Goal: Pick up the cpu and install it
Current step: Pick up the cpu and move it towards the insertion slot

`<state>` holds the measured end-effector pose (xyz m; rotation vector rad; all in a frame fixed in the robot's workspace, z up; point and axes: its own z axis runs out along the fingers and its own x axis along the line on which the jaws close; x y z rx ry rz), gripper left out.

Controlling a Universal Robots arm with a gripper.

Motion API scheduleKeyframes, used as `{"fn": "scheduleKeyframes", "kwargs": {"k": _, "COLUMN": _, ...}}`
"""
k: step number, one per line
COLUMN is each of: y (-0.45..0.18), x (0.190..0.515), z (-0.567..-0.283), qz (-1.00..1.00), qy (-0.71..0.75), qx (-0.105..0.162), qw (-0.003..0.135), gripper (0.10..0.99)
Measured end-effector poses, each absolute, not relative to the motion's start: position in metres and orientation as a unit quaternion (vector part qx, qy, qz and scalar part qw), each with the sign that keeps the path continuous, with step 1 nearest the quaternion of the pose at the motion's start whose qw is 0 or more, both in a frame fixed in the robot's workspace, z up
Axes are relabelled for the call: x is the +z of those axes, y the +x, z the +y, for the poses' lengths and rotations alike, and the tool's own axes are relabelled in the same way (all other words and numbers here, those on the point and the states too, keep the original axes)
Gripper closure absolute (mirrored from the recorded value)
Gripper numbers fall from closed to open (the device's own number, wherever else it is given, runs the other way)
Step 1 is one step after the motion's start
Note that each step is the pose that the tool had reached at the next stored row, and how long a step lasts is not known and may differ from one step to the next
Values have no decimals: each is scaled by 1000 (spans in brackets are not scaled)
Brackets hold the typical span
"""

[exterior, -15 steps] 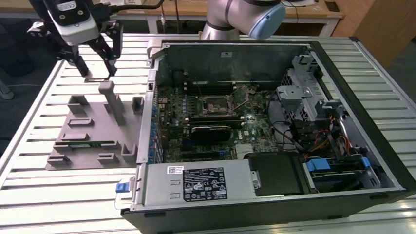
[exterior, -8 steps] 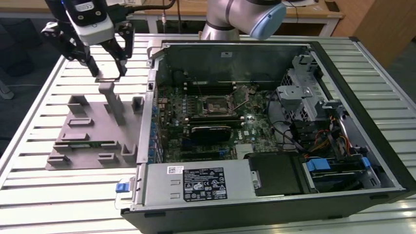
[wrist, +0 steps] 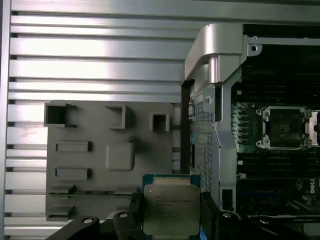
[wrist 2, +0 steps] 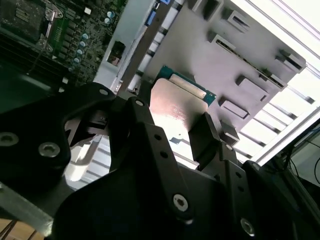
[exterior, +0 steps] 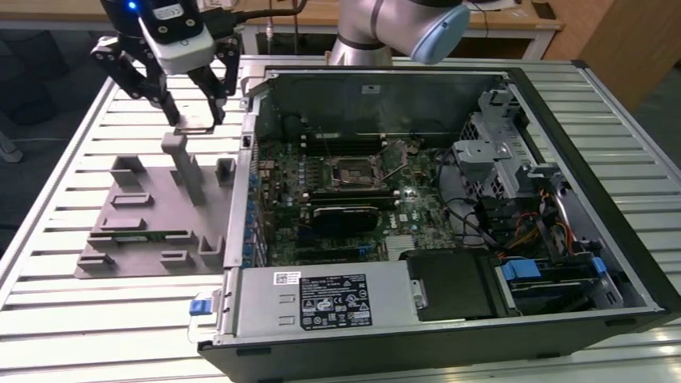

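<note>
The cpu [wrist: 170, 209], a flat square chip with a silver-grey top and a green rim, is held edge to edge between the black fingers [wrist: 207, 212] of my gripper [wrist: 171, 216]. In the second wrist view the cpu [wrist 2: 176, 105] sits tilted in the gripper [wrist 2: 172, 125]. In the exterior view the gripper [exterior: 194, 120] hangs with the cpu [exterior: 194, 124] above the far end of the grey holder tray [exterior: 149, 215], at the exterior view's left of the open computer case. The empty black socket frame [exterior: 352, 170] lies on the green motherboard; the socket frame [wrist: 285, 127] also shows in the first wrist view.
The case's metal side wall [exterior: 247, 159] stands between the tray and the motherboard [exterior: 415, 207]. The grey tray [wrist: 110, 160] carries raised blocks and a tall post [exterior: 183, 163]. A power supply [exterior: 319, 299] and drive cage [exterior: 500, 159] line the case. Everything rests on a slatted metal table [exterior: 96, 319].
</note>
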<state>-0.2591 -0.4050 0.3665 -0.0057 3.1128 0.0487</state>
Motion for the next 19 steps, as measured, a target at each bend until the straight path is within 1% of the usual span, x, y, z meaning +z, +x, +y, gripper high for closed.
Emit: {"fn": "scheduleKeyframes", "kwargs": {"k": 19, "y": -198, "x": 367, "z": -406, "qz": 1000, "qy": -2, "qx": 16, "qw": 9, "gripper": 541}}
